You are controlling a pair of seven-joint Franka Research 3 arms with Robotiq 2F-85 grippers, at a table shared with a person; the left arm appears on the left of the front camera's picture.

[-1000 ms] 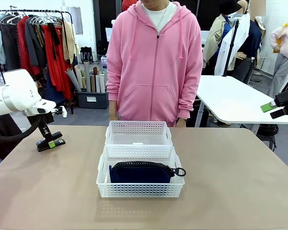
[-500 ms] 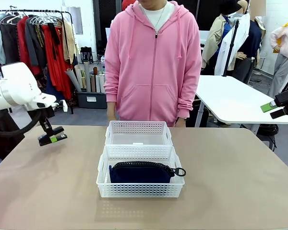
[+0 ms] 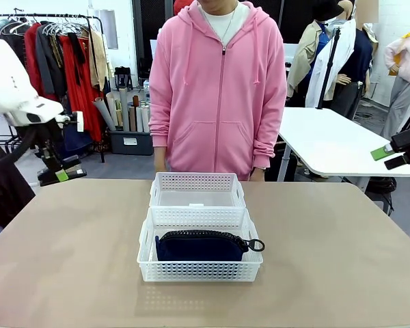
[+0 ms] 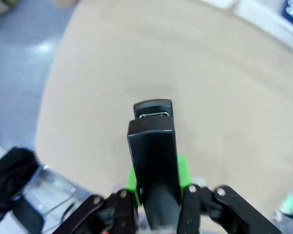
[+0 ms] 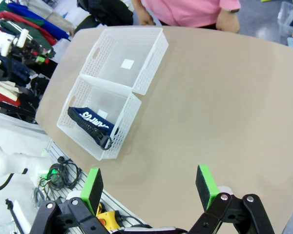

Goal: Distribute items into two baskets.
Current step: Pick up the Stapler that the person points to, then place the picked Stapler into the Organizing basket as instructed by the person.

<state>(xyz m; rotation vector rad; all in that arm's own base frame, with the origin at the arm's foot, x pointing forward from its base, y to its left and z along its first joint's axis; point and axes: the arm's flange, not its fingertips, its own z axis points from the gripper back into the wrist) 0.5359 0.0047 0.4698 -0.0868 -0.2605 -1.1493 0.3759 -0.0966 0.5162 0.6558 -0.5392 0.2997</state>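
Note:
My left gripper (image 3: pixel 58 171) is shut on the small black stapler (image 3: pixel 74 173), held in the air off the table's far left corner. In the left wrist view the stapler (image 4: pixel 154 141) sticks out forward between the green pads (image 4: pixel 183 171), high above the tabletop. Two white lattice baskets stand end to end mid-table. The near basket (image 3: pixel 199 271) holds the dark navy pouch (image 3: pixel 201 247), its ring pull at the right. The far basket (image 3: pixel 198 182) holds nothing. My right gripper (image 3: pixel 389 157) hangs open at the far right, off the table. From it I see the pouch (image 5: pixel 90 122) and the baskets (image 5: pixel 154 61).
A person in a pink hoodie (image 3: pixel 219 89) stands at the table's far edge, right behind the baskets. The tan tabletop (image 3: pixel 342 260) is bare on both sides of the baskets. A clothes rack (image 3: pixel 61 61) stands behind my left arm, and a white table (image 3: pixel 328 140) at back right.
My left arm has lifted the stapler up off the table and carried it left and back. The right arm, the baskets and the pouch have stayed still.

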